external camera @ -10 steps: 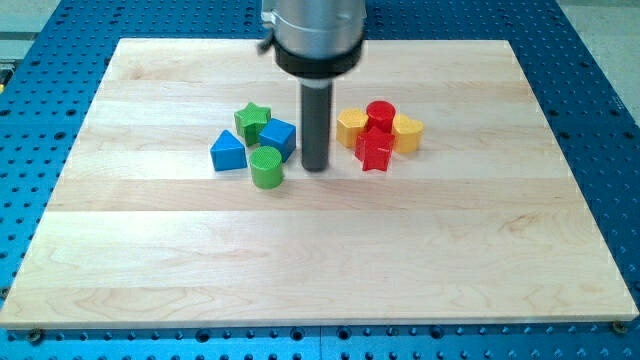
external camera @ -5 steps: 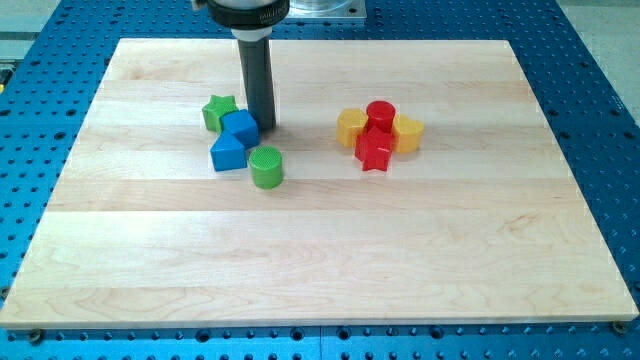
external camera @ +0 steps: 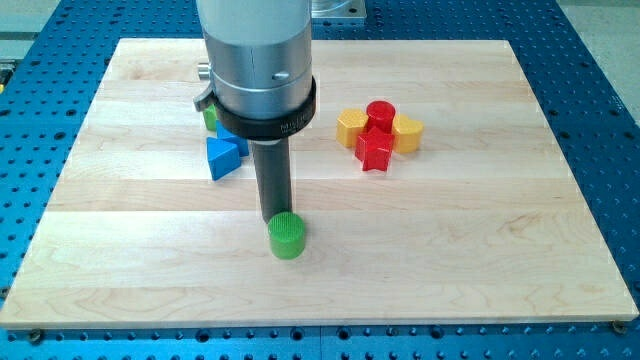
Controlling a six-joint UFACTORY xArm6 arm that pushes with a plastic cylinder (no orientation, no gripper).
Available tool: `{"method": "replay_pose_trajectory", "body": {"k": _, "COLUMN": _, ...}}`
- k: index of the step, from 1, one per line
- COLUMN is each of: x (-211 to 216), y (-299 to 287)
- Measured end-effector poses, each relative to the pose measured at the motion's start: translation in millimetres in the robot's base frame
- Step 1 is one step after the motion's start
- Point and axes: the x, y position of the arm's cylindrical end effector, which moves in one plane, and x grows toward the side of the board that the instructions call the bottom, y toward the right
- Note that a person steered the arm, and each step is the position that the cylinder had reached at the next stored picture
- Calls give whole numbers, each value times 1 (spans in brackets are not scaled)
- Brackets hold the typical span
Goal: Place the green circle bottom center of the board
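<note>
The green circle is seen on the wooden board a little left of the frame's centre and in its lower half, with bare wood between it and the board's bottom edge. My tip is set just above and slightly to the left of the green circle, at its upper edge; contact appears to be made, though the exact touch cannot be confirmed because the rod's end is partly hidden by the block. No gripper is carried by the arm, so no open or closed state is to be told: only the straight dark rod is shown, hanging from a wide grey housing by which much of the upper middle of the frame is covered. To the left of the rod, in the upper left of the board, a blue triangular block is seen, and behind it a further blue block and a green block are partly covered by the housing, so their shapes cannot be made out. Well apart, in the upper right of the frame, a tight cluster is formed by a red cylinder, a red block, and two yellow blocks on either side.
</note>
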Motion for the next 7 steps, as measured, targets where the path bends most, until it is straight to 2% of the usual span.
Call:
{"method": "replay_pose_trajectory", "body": {"k": 1, "x": 22, "y": 0}}
{"method": "replay_pose_trajectory", "body": {"k": 3, "x": 30, "y": -2}}
{"method": "replay_pose_trajectory", "body": {"k": 4, "x": 31, "y": -28}}
{"method": "replay_pose_trajectory", "body": {"k": 6, "x": 42, "y": 17}}
{"method": "replay_pose_trajectory", "body": {"k": 7, "x": 43, "y": 17}}
